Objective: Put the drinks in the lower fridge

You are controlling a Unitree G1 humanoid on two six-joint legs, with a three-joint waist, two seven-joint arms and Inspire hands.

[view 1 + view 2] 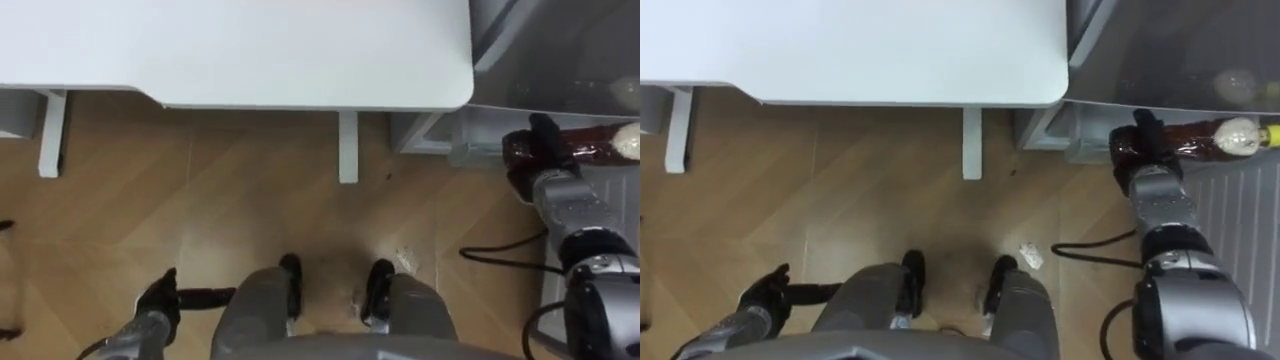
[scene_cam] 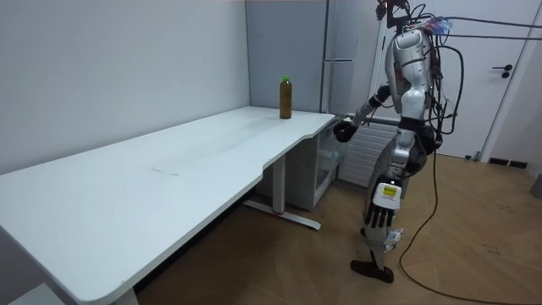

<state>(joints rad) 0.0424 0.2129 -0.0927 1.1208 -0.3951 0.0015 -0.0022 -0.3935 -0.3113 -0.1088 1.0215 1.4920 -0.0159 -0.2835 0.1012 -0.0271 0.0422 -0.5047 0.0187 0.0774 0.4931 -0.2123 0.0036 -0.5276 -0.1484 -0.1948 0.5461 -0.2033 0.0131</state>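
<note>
Partly cut off at the right edge: brown drink bottle (image 1: 1195,140), lying level, right hand (image 1: 1148,140) curled round its base. Low down, left hand (image 1: 765,292) hangs loose, empty. A second bottle (image 2: 286,97) stands at the white desk (image 2: 169,169) far end, near a grey fridge (image 2: 339,51). Underfoot, wood floor (image 1: 250,200).

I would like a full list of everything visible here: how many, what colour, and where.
desk: one, white, before the robot.
desk bottle: one, brown with green cap, upright on the desk's far corner.
fridge: one, grey, beyond the desk.
held bottle: one, brown, lying sideways near the fridge.
door: one, white, room view's right.
floor: wood, brown.
right hand: dark, curled round the held bottle.
left hand: dark, relaxed, low at the robot's side.
</note>
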